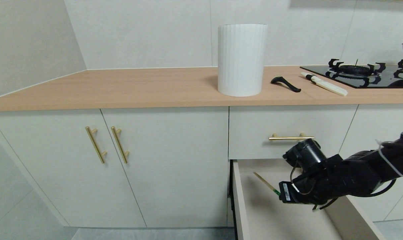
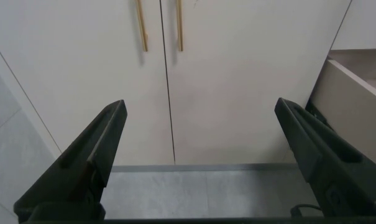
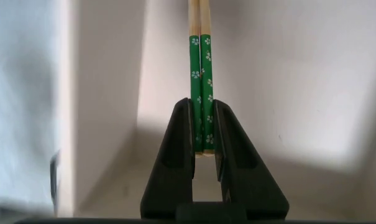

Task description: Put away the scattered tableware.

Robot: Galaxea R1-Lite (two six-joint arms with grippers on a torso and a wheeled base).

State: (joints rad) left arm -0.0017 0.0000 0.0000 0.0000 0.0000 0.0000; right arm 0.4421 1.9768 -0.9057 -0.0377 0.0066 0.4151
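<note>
The right claw (image 3: 202, 109) is clamped on a pair of thin wooden chopsticks (image 3: 200, 62), pale with a green flowered band, held over the open drawer (image 1: 238, 200). The left claw (image 2: 200, 112) stands wide apart.

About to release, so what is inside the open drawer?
Inside the drawer, the right hand holds chopsticks above the floor; the floor that shows holds nothing else. The right arm covers its right part.
</note>
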